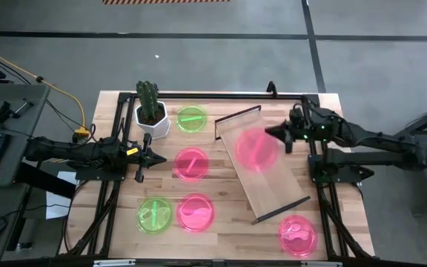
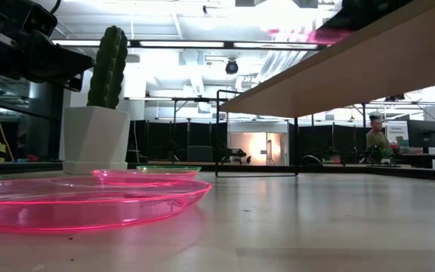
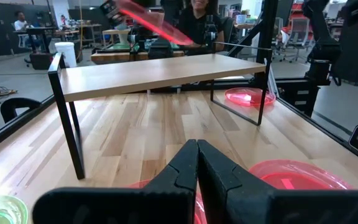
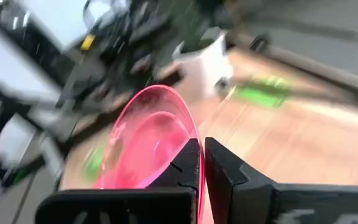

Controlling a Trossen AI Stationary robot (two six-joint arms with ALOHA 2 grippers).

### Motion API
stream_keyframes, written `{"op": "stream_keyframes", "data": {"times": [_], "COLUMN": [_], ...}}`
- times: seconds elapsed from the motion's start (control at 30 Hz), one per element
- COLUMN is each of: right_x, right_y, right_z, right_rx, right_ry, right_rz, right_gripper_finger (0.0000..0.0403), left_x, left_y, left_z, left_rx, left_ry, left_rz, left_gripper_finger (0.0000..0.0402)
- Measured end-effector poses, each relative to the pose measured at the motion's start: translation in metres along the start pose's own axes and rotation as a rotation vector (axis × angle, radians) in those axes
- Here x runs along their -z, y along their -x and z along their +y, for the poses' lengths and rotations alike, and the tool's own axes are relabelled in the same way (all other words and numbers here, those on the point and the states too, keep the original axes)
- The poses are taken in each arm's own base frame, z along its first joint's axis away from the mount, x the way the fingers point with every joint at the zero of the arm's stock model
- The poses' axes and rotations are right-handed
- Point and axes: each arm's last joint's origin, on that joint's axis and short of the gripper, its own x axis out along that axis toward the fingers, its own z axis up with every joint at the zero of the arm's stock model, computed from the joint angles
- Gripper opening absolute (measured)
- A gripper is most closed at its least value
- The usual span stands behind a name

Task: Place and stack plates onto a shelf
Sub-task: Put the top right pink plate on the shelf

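The left pincer (image 1: 141, 158) hangs closed and empty, a pink plate (image 1: 191, 162) on the desk (image 1: 221, 230) just past its tips. The right pincer (image 1: 282, 136) grips another pink plate (image 1: 256, 148) by the rim, tilted above the shelf (image 1: 262, 167).

Glossy translucent plastic plates, pink ones (image 1: 194, 163) and green ones (image 1: 191, 119), are gleaming on the smooth pale-wood tabletop (image 1: 228, 215). The shelf (image 1: 269, 182) is showing matt light wood and thin black metal rails.
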Motion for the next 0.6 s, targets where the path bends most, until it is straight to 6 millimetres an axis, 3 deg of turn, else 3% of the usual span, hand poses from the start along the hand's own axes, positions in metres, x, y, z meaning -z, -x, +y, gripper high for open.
{"op": "stream_keyframes", "data": {"times": [0.27,0.6], "right_x": [0.011,0.039], "right_y": [0.019,0.007], "right_z": [0.036,0.048], "right_rx": [-0.113,-0.057], "right_ry": [-0.005,-0.053], "right_rz": [0.265,0.404], "right_gripper_finger": [0.0000,0.0000], "left_x": [0.000,0.000], "left_y": [0.000,0.000], "left_z": [0.000,0.000], "left_rx": [0.000,0.001], "left_ry": [0.000,0.000], "left_rz": [0.000,0.000], "left_gripper_finger": [0.0000,0.0000]}}
